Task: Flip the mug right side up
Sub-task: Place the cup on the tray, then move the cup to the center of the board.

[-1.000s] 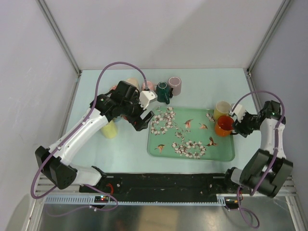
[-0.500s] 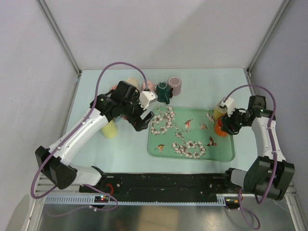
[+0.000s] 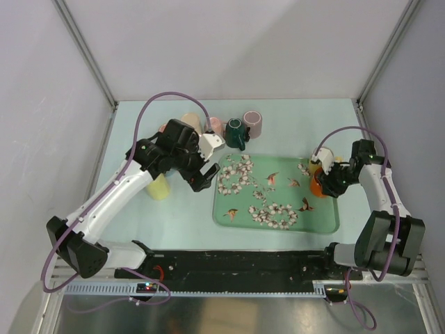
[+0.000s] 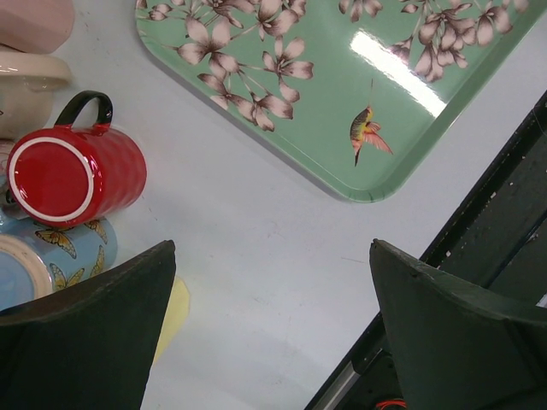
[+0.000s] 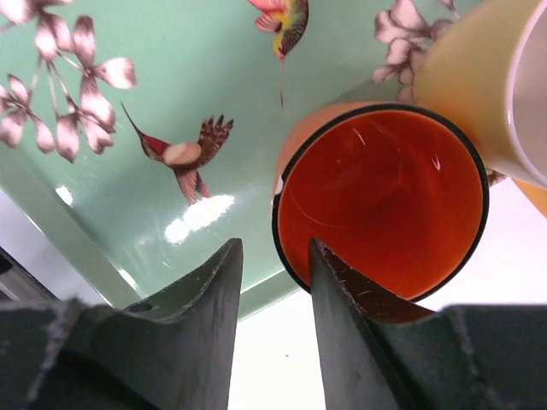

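Note:
A red mug [image 4: 73,175] with a black handle stands upside down among other cups, its white-ringed base toward the left wrist camera; in the top view my left arm hides it. My left gripper [image 4: 272,248] [image 3: 207,175] hangs open over bare table beside the tray's left edge, to the right of that mug, with nothing between its fingers. An orange mug [image 5: 385,205] [image 3: 317,185] stands mouth up on the flowered green tray [image 5: 197,51] [image 3: 278,224] at its right edge. My right gripper [image 5: 275,243] [image 3: 328,179] straddles the mug's near rim, one finger over the mouth, jaws narrow but with a gap showing.
A yellow mug [image 5: 466,77] [image 3: 320,158] touches the orange one at the tray's far right corner. Behind the tray stand a dark green mug [image 3: 235,132], a mauve mug [image 3: 252,123] and a pink one [image 3: 214,125]. A blue butterfly mug [image 4: 51,256] sits beside the red mug. A black rail [image 4: 513,239] runs along the near edge.
The right arm swung left and in over the orange mug, and its jaws narrowed around the rim. The left arm shifted only slightly and stayed open.

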You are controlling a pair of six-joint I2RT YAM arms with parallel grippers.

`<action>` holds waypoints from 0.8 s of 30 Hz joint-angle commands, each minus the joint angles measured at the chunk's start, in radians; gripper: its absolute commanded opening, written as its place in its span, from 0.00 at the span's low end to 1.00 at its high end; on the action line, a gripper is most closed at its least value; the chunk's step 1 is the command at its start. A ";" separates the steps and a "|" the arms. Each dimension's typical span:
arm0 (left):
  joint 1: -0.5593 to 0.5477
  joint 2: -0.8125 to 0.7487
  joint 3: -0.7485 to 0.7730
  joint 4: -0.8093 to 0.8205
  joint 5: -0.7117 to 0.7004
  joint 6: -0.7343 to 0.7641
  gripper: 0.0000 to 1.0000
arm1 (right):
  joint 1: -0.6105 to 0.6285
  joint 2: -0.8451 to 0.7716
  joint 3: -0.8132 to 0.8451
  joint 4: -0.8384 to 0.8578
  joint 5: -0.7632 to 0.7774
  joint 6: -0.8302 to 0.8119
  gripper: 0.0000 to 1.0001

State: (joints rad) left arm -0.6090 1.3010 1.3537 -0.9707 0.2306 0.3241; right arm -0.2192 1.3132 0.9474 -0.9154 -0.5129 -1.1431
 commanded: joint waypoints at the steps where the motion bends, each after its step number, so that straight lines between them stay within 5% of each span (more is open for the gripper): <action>1: 0.005 -0.028 -0.006 0.004 -0.011 0.025 0.99 | -0.007 0.008 -0.004 0.005 0.078 -0.113 0.40; 12: 0.006 -0.027 -0.012 -0.001 -0.051 0.029 0.99 | 0.072 -0.124 -0.004 -0.038 0.057 -0.148 0.47; 24: 0.155 0.032 -0.075 0.005 -0.468 -0.028 1.00 | 0.215 -0.395 -0.018 -0.053 -0.110 0.293 0.61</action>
State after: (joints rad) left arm -0.5213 1.2984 1.2545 -0.9810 -0.0704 0.3389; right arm -0.0238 0.9463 0.9409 -0.9745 -0.5404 -1.0534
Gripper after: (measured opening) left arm 0.995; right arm 0.604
